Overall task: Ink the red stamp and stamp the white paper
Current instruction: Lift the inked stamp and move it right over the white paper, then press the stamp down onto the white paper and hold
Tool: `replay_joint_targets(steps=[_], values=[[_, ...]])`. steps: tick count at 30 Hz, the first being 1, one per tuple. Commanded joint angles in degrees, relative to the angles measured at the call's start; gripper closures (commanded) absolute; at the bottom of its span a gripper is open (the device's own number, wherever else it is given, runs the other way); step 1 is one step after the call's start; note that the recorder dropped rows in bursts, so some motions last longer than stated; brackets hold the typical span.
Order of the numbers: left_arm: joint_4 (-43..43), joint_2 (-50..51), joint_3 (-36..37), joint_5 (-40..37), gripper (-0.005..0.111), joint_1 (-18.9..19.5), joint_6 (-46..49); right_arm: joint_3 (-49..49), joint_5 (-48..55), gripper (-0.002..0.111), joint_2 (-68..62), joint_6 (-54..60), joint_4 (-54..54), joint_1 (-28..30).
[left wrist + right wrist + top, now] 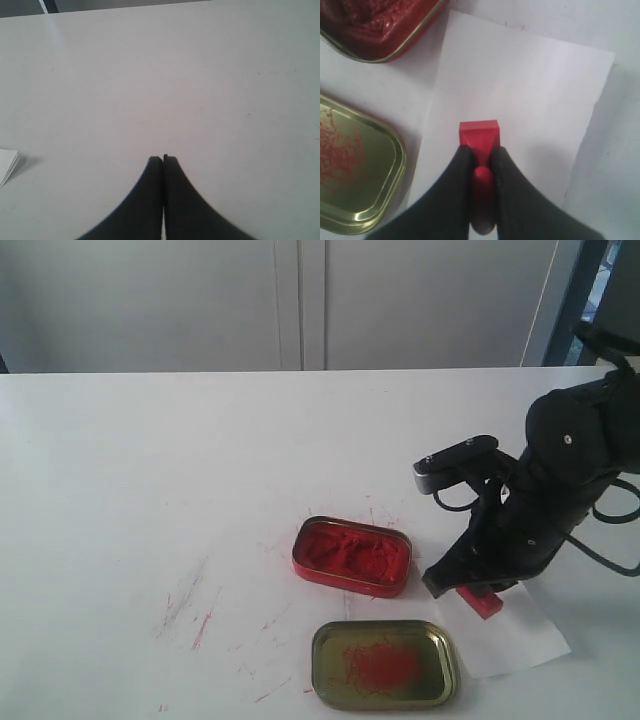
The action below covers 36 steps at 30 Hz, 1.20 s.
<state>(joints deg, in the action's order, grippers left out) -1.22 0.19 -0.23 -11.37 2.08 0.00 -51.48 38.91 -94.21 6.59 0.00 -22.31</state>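
My right gripper (pixel 481 152) is shut on the knob handle of the red stamp (pixel 479 134), whose square base rests over the white paper (pixel 530 90). In the exterior view the red stamp (pixel 482 601) shows below the right gripper (pixel 470 585), at the far left part of the white paper (pixel 515 635). The left gripper (pixel 163 159) is shut on nothing, over bare tabletop, and does not show in the exterior view.
A red tin of ink paste (pixel 352 555) lies left of the paper, and its gold-olive lid (pixel 385 664) with red smears lies in front of it. Red scratches mark the white table (pixel 150 490). A white sheet corner (pixel 7 164) shows in the left wrist view.
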Motion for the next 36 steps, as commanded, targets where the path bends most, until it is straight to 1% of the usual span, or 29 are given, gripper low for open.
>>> replay_joint_targets(steps=[1,11,19,30,36], values=[[-0.52,-0.19,0.23,-0.19,0.107,-0.04,0.0,0.24,-1.1,0.108,-0.68,-0.37,-0.32,0.28],[-0.52,-0.19,0.23,-0.19,0.107,-0.04,0.0,0.24,-1.75,0.108,-1.94,-0.37,-0.47,0.28],[-0.52,-0.19,0.23,-0.19,0.107,-0.04,0.0,0.24,-1.04,0.108,-1.94,-0.97,0.0,2.39],[-0.52,-0.19,0.23,-0.19,0.107,-0.04,0.0,0.24,-0.89,0.108,-2.02,-2.1,0.32,2.46],[-0.52,-0.19,0.23,-0.19,0.107,-0.04,0.0,2.74,-4.49,0.108,-2.16,-2.76,0.42,2.46]])
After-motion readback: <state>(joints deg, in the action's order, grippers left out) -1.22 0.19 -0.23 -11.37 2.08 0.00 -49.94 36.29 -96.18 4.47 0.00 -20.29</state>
